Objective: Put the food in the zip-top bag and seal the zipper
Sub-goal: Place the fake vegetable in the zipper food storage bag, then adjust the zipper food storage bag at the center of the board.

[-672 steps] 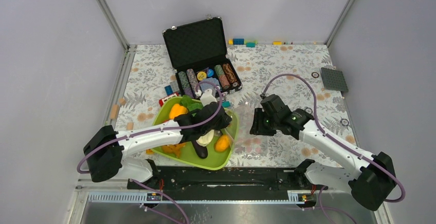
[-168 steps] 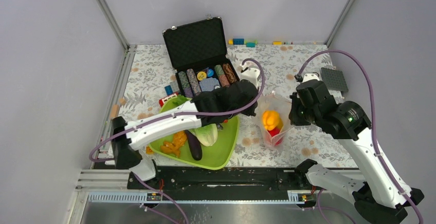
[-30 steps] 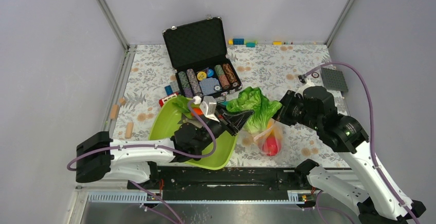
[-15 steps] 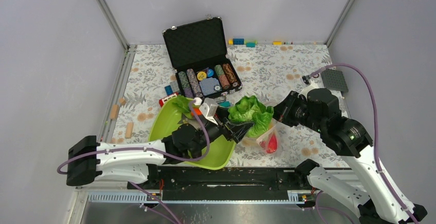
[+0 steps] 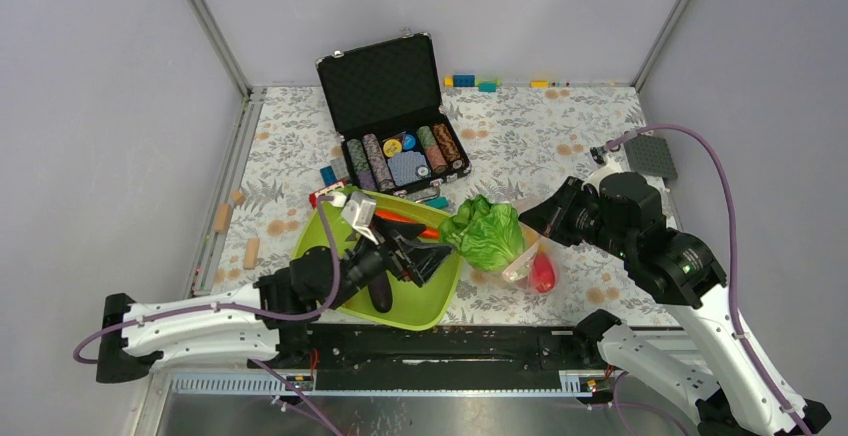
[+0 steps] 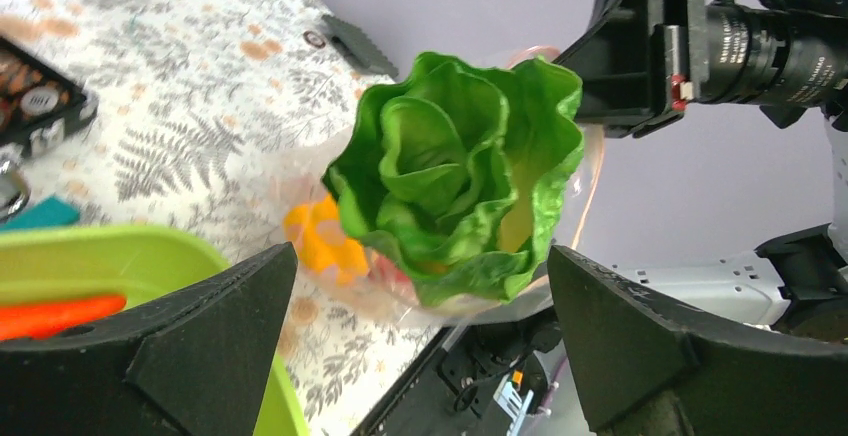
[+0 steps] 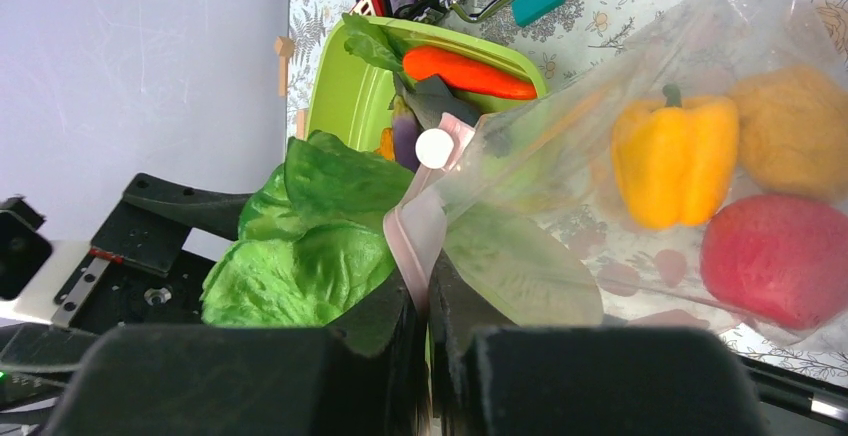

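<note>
- The green lettuce [image 5: 487,234] sat in the mouth of the zip-top bag [image 7: 640,46], its lower leaves inside the clear plastic and its top sticking out toward the tray.
- Deeper in the bag lay the yellow pepper [image 7: 675,156], the orange fruit [image 7: 795,131] and the red apple [image 7: 775,256].
- The right end effector [image 7: 428,296] was pinched closed on the pinkish zipper [image 7: 415,231], holding the bag's mouth edge up off the surface [image 5: 540,126].
- The left end effector [image 5: 430,254] stood wide open and gripped nothing, its fingers apart from the lettuce and above the lime-green tray [image 5: 420,311].
- In the tray lay the orange carrot [image 5: 400,218] and the purple eggplant [image 5: 375,291].
- Behind the tray, an open black poker chip case [image 5: 385,86] stood on the floral surface.
</note>
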Controlling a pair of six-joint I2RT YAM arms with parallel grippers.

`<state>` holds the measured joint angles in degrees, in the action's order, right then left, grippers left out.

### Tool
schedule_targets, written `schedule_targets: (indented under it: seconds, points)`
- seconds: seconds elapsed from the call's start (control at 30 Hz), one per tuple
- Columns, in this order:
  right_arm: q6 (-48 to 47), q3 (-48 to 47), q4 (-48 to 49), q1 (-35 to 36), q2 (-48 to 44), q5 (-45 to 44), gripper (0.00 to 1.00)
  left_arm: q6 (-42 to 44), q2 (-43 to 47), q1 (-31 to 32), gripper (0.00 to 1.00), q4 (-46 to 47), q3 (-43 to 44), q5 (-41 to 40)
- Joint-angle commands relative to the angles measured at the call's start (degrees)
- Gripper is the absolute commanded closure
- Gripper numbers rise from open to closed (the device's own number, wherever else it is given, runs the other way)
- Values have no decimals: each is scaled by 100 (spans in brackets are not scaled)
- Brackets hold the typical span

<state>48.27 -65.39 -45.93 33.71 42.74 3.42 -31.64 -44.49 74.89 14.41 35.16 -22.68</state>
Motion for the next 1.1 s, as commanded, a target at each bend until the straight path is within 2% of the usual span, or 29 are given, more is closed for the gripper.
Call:
schedule_targets:
  seconds: [0.0,0.1,0.2,0.4,0.57,0.67,0.8,1.07]
  points:
    - [89,-106,424,-43,-69,-114,91,-809,790,17,1,-780,-472,-393]
    - [91,-61,467,-41,-64,-82,91,-1020,1340,17,1,-615,-887,-314]
    - [133,19,584,-42,-66,43,92,-1144,1460,17,1,-606,-1074,-335]
    - [170,-72,659,-43,-18,199,92,-2007,972,3,1,-1814,-691,-1558]
    - [249,-94,692,-41,-5,344,93,-1946,454,-62,1,-1950,-470,-1482]
    - [328,-42,770,-41,-32,397,93,-1764,194,-67,1,-1423,-499,-883]
    - [454,101,909,-41,-55,551,93,-1631,-239,-70,1,-94,-617,-96]
    - [426,209,941,-43,52,998,93,-1155,-988,-80,1,393,185,270]
